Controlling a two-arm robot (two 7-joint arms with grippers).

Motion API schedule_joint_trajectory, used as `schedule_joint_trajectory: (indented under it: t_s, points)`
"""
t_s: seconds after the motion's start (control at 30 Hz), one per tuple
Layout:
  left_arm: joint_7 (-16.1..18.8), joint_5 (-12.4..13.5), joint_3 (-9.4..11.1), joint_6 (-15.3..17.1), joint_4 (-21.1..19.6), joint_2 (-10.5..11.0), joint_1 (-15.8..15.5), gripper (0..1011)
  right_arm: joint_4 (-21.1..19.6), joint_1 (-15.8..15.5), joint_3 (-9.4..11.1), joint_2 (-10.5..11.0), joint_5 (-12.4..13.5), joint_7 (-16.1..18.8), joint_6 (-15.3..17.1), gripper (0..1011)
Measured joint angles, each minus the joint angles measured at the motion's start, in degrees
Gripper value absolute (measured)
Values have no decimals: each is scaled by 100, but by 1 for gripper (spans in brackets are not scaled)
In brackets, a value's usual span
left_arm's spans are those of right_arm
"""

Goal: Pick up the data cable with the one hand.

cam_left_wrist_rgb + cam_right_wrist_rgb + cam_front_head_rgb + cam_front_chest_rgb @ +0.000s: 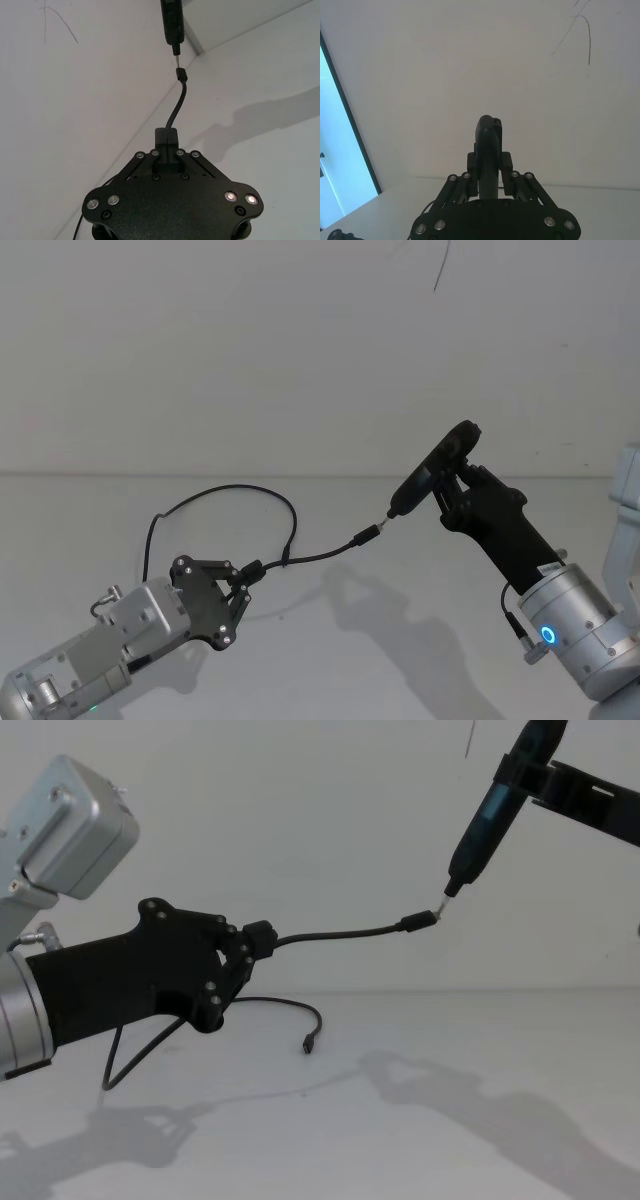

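My left gripper (248, 573) is shut on the data cable (225, 492), a thin black cord, and holds it above the table. From the closed fingertips (166, 135) a short stretch of cable (177, 105) runs out to its plug (420, 921). Behind the gripper the rest of the cable hangs in a loop, ending in a second plug (309, 1045) low over the table. My right gripper (455, 480) is shut on a slim black pen-like tool (490, 815). The tool's metal tip sits right at the held plug (365, 536); I cannot tell whether they touch.
A white table (400, 660) lies under both arms, with a plain white wall behind it. A bright window strip (340, 150) appears at the edge of the right wrist view.
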Motion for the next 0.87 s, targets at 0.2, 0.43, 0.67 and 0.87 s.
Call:
schedule_joint_trajectory:
  t_s: [0.2,0.43,0.67,0.87]
  points:
    - [0,0,0,0,0,0,0,19,6,8,-7,-1,3,-7,10,269]
    - [0,0,0,0,0,0,0,19,11,11,-12,-1,4,-11,18,269]
    - [0,0,0,0,0,0,0,19,14,14,-17,-1,4,-16,23,269]
    - [0,0,0,0,0,0,0,19,15,17,-17,-1,4,-17,26,269]
